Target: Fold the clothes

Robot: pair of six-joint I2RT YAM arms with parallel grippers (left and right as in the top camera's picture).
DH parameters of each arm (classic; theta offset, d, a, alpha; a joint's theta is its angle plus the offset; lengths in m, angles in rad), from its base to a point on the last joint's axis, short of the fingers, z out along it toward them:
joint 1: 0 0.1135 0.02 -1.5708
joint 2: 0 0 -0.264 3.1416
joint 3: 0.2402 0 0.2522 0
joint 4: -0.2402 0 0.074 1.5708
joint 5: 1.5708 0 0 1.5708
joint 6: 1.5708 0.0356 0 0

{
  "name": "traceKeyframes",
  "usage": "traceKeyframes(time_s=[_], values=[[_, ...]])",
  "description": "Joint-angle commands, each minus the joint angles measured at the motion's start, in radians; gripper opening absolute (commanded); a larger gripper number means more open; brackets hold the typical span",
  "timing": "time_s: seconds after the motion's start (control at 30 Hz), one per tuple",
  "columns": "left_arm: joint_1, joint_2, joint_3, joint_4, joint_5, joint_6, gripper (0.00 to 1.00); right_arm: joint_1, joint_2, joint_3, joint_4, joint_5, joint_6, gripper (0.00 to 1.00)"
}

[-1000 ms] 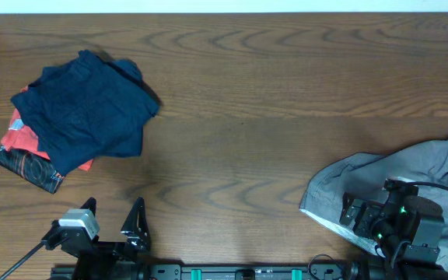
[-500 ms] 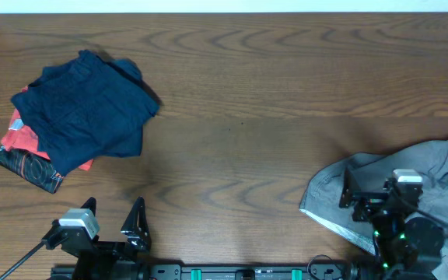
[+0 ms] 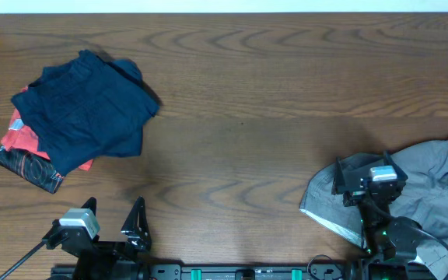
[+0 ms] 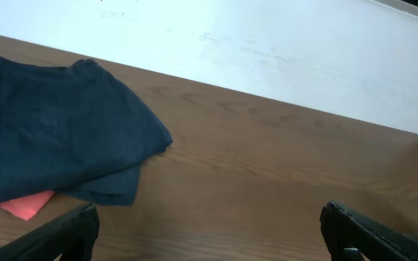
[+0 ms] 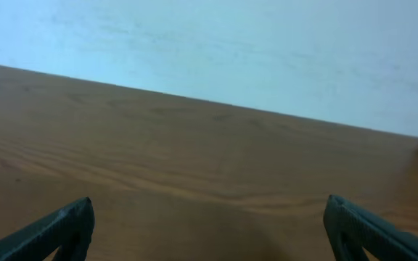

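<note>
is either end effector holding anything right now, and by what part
Nothing is held: the left end effector and the right end effector are both open, with only table in the gap.

no legible text, labels or numbers anywhere

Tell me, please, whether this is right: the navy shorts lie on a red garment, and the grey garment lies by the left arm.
Not quite: the overhead view shows the grey garment by the right arm. The navy shorts do lie on a red garment.
</note>
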Motion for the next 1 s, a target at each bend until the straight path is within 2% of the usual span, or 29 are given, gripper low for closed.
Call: traceKeyframes(time_s=[0.0, 0.67, 0.8, 0.97], values=[[-0.002, -0.003, -0.003, 0.004, -0.008, -0.008, 0.98, 0.007, -0.005, -0.003, -0.002, -0.003, -0.050, 0.99], [-0.002, -0.003, -0.003, -0.013, -0.008, -0.005, 0.98, 0.007, -0.005, -0.003, -0.002, -0.003, -0.050, 0.99], [-0.002, -0.003, -0.015, -0.055, -0.094, 0.034, 0.98, 0.007, -0.005, -0.003, -0.002, -0.004, -0.050, 0.99], [0.051, -0.006, -0.120, -0.032, -0.146, 0.034, 0.98, 0.007, -0.005, -0.003, -0.002, -0.004, -0.050, 0.99]])
